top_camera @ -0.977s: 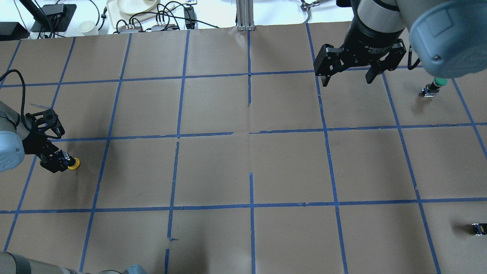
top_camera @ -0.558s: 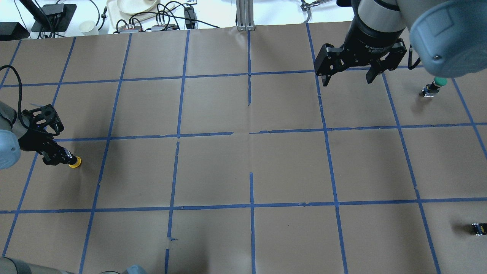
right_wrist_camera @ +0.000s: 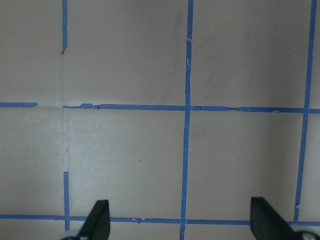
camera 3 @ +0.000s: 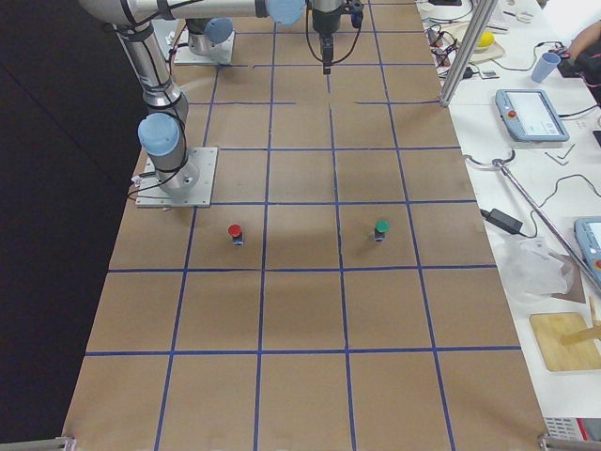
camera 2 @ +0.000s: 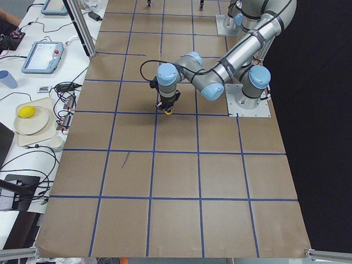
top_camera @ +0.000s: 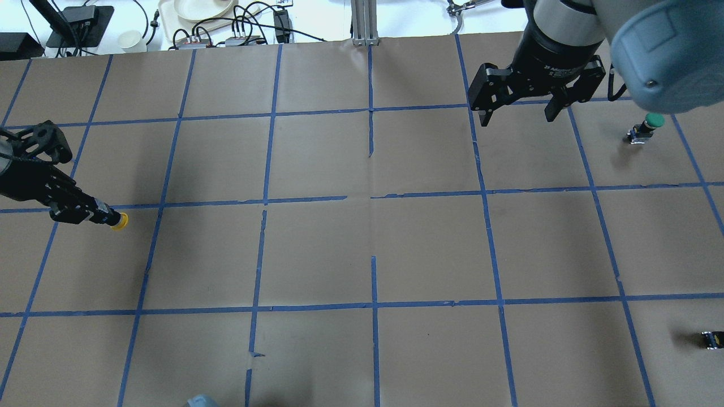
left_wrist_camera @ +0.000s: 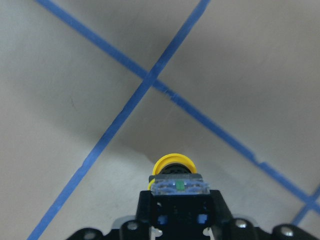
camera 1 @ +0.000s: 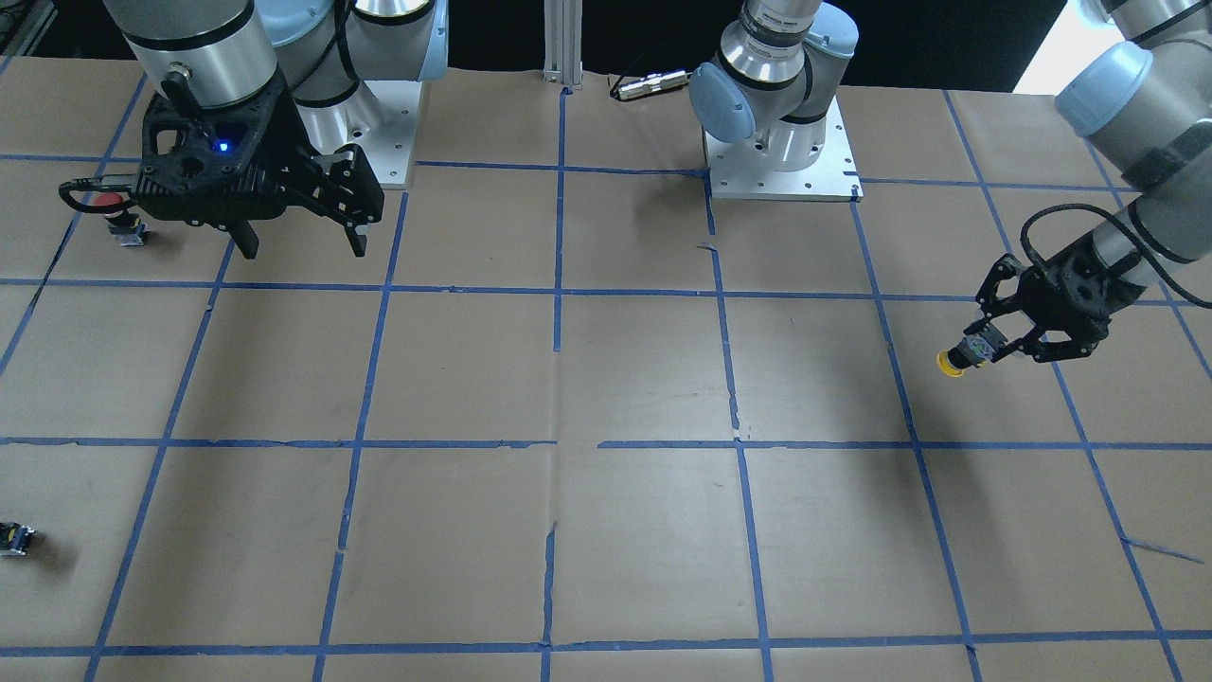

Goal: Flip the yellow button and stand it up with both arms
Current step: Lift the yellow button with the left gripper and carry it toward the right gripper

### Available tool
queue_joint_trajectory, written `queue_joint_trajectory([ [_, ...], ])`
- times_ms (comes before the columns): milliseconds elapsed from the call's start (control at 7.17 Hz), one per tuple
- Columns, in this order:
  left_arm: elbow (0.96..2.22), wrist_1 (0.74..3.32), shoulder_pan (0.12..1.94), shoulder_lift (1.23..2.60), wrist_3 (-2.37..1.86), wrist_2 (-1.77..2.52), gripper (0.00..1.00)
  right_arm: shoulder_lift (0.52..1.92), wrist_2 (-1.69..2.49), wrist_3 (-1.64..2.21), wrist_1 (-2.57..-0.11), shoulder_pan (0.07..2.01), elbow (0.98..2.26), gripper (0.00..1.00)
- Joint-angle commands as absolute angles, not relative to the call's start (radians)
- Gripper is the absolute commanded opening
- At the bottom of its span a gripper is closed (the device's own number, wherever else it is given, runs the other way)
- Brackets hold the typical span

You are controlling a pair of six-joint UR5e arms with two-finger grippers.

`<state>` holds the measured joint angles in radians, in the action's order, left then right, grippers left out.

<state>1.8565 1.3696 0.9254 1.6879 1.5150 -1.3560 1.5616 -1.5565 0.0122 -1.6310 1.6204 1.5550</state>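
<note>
- L arm fingers (top_camera: 76, 210) clamped on yellow button (top_camera: 117, 220) body, cap sideways, lifted well above worktop (top_camera: 317, 254), robot's left edge.
- R arm fingers (top_camera: 479, 104) spread wide, empty, well apart.
- Step: prob. carrying to handover; next needs R regrip to flip.

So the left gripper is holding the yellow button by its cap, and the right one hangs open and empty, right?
Not by the cap: the left gripper holds the yellow button by its blocky body, the cap sticking out free, as the left wrist view shows. The right gripper does hang open and empty.
</note>
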Motion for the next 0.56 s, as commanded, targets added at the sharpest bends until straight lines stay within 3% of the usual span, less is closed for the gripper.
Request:
queue_joint_trajectory([
  [0, 1.801, 1.602, 0.974, 1.664, 1.349, -1.191, 0.02, 1.583, -1.552, 0.014, -1.632, 1.6, 1.517, 1.0],
  [419, 1.808, 1.835, 1.168, 1.6, 0.969, -0.782, 0.02, 1.611, -1.531, 0.021, -1.629, 1.525, 1.471, 1.0],
])
